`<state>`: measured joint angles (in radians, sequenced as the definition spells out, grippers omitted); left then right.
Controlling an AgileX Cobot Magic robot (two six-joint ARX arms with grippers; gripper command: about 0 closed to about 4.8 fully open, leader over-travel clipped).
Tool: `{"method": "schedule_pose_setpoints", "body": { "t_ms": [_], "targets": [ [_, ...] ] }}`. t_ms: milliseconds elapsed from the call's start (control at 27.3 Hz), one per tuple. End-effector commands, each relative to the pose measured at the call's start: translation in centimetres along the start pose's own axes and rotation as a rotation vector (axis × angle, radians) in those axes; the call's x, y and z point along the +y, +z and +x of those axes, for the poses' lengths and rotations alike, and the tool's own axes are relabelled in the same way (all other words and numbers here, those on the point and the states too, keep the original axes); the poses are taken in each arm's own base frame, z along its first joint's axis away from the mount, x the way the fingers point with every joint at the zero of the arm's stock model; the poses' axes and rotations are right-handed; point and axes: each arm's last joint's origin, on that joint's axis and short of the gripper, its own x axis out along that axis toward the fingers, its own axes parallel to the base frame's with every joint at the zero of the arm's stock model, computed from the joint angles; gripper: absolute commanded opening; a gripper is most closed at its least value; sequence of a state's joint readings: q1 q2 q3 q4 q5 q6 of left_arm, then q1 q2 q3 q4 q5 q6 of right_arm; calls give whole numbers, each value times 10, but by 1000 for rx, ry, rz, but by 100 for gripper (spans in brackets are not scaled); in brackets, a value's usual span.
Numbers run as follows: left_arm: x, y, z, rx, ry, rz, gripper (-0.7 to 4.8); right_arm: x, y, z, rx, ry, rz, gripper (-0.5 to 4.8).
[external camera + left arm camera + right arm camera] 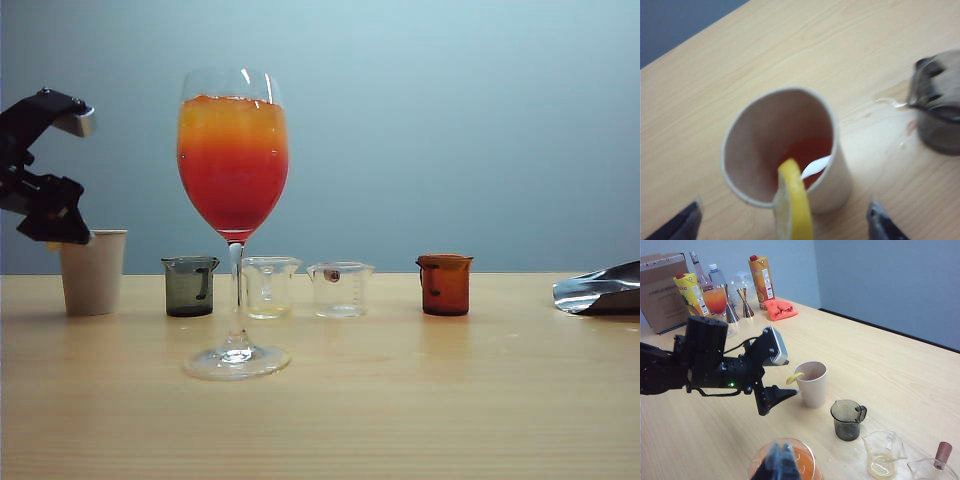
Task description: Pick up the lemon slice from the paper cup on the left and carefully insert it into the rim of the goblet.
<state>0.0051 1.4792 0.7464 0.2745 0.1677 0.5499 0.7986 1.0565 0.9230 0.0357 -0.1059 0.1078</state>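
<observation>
Wooden table (400, 400): left gripper (785, 227) gapes wide beside paper cup (835, 185), lemon slice (795, 210) between; next, pinch it. Right gripper (777, 460), seemingly shut, above goblet (233, 200)

Looking like a lab bench set up for drink mixing: sitting on a pale wood-grain tabletop (400, 400) against bare blue-grey walls, small clear plastic beakers (340, 289), yellow and orange juice cartons (761, 275), steel jiggers (745, 303), a brown cardboard box (660, 292), black robot arm (705, 365) reaching in.

Matt paper cup (790, 150) — smooth wooden table (400, 400).
</observation>
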Motion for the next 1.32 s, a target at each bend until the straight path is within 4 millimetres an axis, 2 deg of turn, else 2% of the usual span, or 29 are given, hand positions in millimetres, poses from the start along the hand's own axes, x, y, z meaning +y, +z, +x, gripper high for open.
{"method": "schedule_pose_setpoints", "body": {
  "t_ms": [37, 439, 549, 622, 842, 988, 1208, 1318],
  "targets": [
    [1, -1, 3, 13, 37, 6, 430, 0, 3, -1, -19, 3, -5, -9],
    [2, 1, 4, -14, 52, -1, 417, 0, -1, -1, 22, -1, -1, -9],
    [2, 1, 4, -13, 52, -1, 301, 0, -1, -1, 27, -2, 0, -9],
    [2, 1, 4, -14, 52, -1, 248, 0, -1, -1, 27, -2, 0, -9],
    [2, 1, 4, -13, 52, -1, 231, 0, -1, -1, 28, -1, 0, -9],
    [2, 1, 4, -14, 51, -1, 124, 0, -1, -1, 27, -1, 0, -9],
    [2, 1, 4, -18, 45, 0, 73, 0, -1, -1, 26, -1, 0, -9],
    [2, 2, 4, -20, 47, 0, -9, 0, -1, -1, 25, -1, 0, -9]
  ]
}}
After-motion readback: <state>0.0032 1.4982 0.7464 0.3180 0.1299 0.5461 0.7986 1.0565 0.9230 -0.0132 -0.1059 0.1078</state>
